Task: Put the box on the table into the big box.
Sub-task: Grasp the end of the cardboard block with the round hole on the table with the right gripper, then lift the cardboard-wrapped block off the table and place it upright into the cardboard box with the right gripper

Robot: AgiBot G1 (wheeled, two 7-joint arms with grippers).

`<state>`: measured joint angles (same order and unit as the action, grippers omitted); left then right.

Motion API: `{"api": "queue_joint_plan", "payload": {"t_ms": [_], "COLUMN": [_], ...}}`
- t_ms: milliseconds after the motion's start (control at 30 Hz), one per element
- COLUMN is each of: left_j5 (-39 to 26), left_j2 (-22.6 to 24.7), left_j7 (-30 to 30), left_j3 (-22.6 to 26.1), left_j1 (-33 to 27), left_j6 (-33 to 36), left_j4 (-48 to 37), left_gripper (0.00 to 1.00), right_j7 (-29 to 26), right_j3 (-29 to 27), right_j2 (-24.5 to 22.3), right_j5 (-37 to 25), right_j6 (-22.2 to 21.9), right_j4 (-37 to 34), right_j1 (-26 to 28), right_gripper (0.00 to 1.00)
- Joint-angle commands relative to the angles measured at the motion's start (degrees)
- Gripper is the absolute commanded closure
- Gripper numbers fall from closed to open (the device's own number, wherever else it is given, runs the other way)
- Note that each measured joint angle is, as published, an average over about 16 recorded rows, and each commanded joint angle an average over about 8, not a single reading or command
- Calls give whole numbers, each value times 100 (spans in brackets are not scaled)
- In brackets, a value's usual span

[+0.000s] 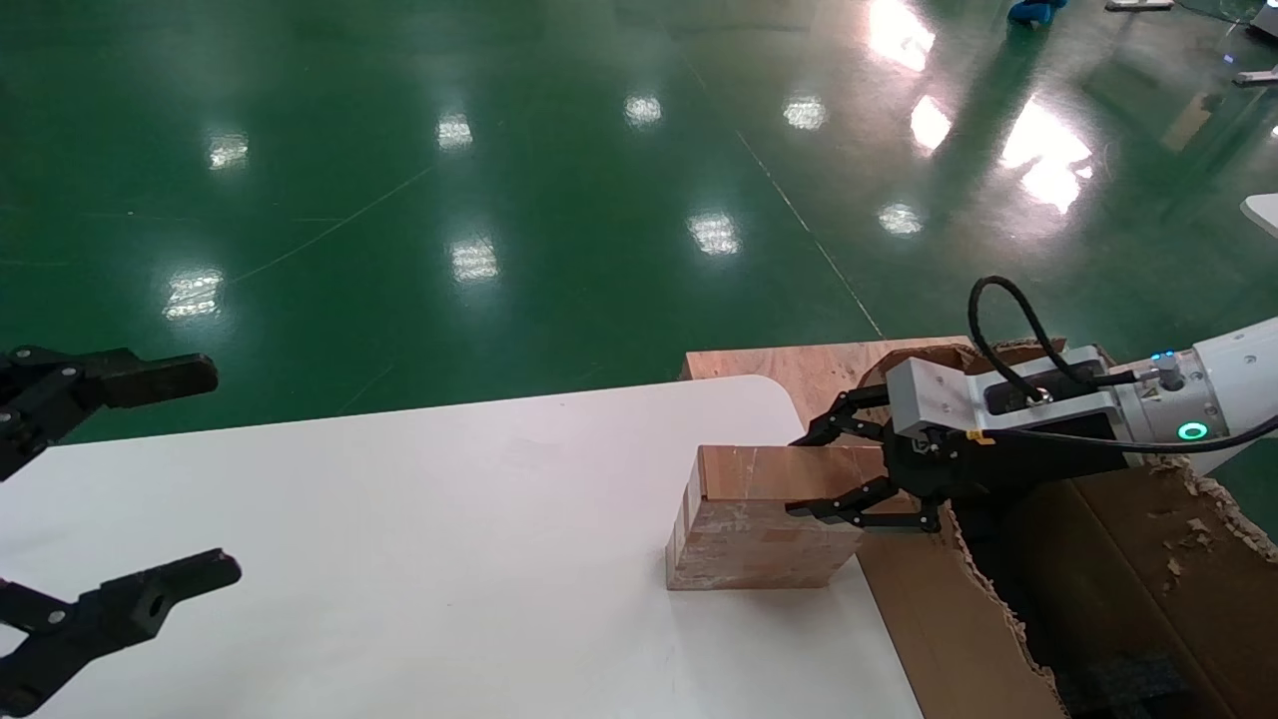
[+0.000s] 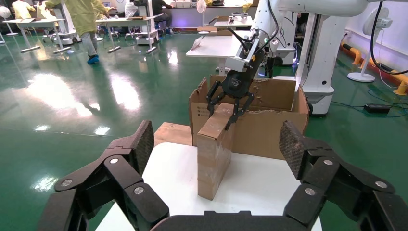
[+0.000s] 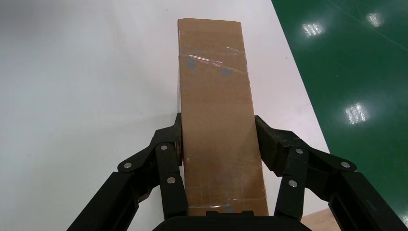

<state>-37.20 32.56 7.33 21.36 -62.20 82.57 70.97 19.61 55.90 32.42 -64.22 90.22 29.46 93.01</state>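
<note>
The small reddish-brown taped box (image 1: pixel 759 539) stands on edge on the white table (image 1: pixel 399 519) near its right edge. My right gripper (image 1: pixel 799 475) reaches in from the right and is shut on the box's right end, one finger on each side face. The right wrist view shows both pads against the box (image 3: pixel 214 72), which rests on the table (image 3: pixel 86 72). The big torn-edged carton (image 1: pixel 958 619) stands just right of the table, below the right arm. My left gripper (image 1: pixel 225 471) is open and empty at the far left, well away from the box (image 2: pixel 214 154).
A pale plywood board (image 1: pixel 789 364) lies behind the table's rounded corner, next to the carton (image 2: pixel 260 130). Black foam (image 1: pixel 1128 679) shows inside the carton. Green floor surrounds the table. In the left wrist view people and other tables stand far off.
</note>
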Motion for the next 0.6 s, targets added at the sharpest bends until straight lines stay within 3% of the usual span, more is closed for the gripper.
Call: {"api": "queue_joint_plan", "payload": {"t_ms": [33, 167, 333, 600], "left_j5": [0, 0, 0, 0], "left_j2": [0, 0, 0, 0], "left_j7": [0, 0, 0, 0], "left_j3": [0, 0, 0, 0], "left_j1": [0, 0, 0, 0], "left_j6": [0, 0, 0, 0], "left_j4": [0, 0, 0, 0], "left_gripper": [0, 0, 0, 0], "right_j7": [37, -448, -1554, -3811], "right_j3": [4, -23, -116, -409], "right_j2": [7, -72, -298, -933], "right_j5": [5, 75, 163, 99], "right_j6": [-13, -124, -207, -290], "right_j4": [11, -54, -103, 376], "right_j1": [-19, 126, 594, 2124], "right_gripper": [100, 100, 100, 100]}}
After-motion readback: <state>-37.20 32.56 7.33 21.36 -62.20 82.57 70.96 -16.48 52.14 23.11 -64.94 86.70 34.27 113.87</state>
